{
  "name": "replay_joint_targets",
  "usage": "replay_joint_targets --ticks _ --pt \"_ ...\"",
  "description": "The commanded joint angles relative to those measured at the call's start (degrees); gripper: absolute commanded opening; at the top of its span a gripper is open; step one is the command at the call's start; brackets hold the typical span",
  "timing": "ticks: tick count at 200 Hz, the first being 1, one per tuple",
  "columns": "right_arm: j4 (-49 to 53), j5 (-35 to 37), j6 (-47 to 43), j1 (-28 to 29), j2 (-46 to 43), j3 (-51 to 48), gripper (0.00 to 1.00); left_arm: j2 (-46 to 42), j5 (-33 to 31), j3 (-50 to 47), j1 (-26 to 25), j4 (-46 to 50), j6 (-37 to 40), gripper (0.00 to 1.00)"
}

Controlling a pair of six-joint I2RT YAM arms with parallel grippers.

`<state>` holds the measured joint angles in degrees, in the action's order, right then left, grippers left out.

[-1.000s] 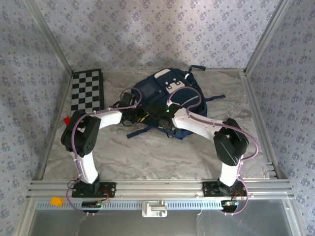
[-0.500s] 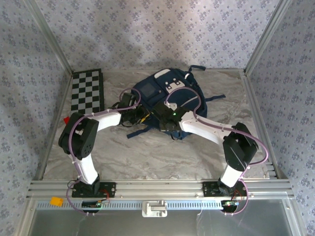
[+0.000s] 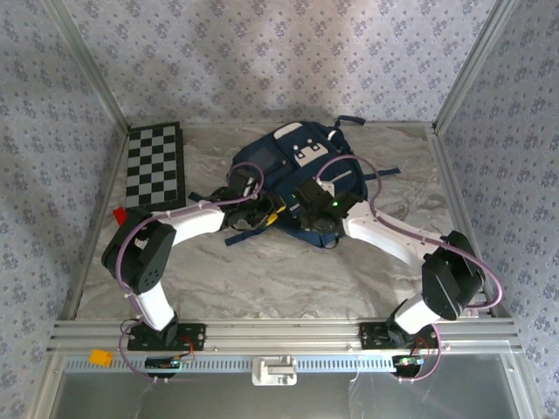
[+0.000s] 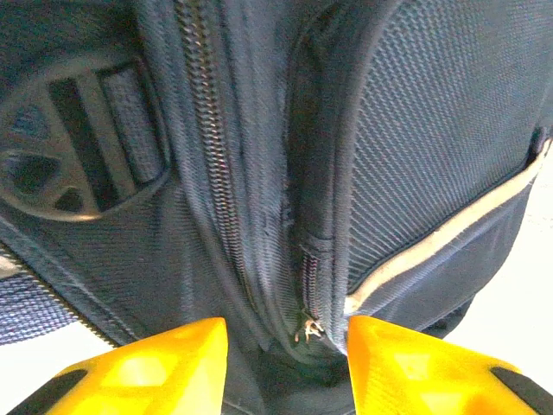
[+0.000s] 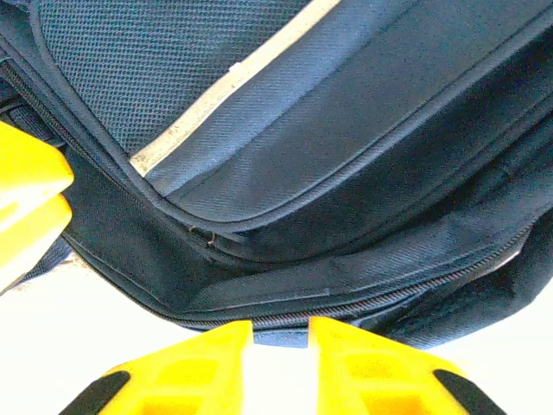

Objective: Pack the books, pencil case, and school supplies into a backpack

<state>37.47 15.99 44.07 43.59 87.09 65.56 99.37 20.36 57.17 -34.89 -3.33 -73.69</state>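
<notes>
The navy backpack (image 3: 301,161) lies at the middle back of the table, front pocket up. My left gripper (image 3: 265,216) is at its near left edge. In the left wrist view the backpack (image 4: 259,173) is very close, and the left gripper (image 4: 287,367) is open, its yellow fingers (image 4: 164,363) either side of a fabric fold with a small zipper pull (image 4: 308,328). My right gripper (image 3: 312,218) is at the near edge. Its jaws (image 5: 281,363) stand narrowly open, tips against the zipped seam of the backpack (image 5: 328,173). The books, pencil case and school supplies are out of view.
A black-and-white chequered board (image 3: 155,161) lies at the back left, with a small red block (image 3: 118,214) near the left wall. Dark straps (image 3: 380,175) trail to the backpack's right. Metal frame posts and patterned walls enclose the table.
Both grippers have shifted right along the backpack's near edge, and the right arm's elbow has swung outward. The right jaws have parted from shut; the left jaws have widened.
</notes>
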Motion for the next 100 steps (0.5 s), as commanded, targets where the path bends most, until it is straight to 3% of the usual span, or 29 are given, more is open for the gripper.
replay_joint_targets --ticks 1,55,100 --pt "-1.1 -1.7 -0.2 -0.8 -1.6 -1.8 0.25 0.3 -0.6 1.7 -0.8 -3.5 -1.7 0.41" --pt "-2.0 -2.2 -0.2 -2.0 -3.7 -4.5 0.25 6.9 -1.6 6.4 -1.5 -3.5 -2.9 0.41" --pt "-2.8 -1.3 -1.8 -2.5 -5.9 -6.9 0.3 8.3 -5.0 10.1 -1.6 0.6 -1.5 0.28"
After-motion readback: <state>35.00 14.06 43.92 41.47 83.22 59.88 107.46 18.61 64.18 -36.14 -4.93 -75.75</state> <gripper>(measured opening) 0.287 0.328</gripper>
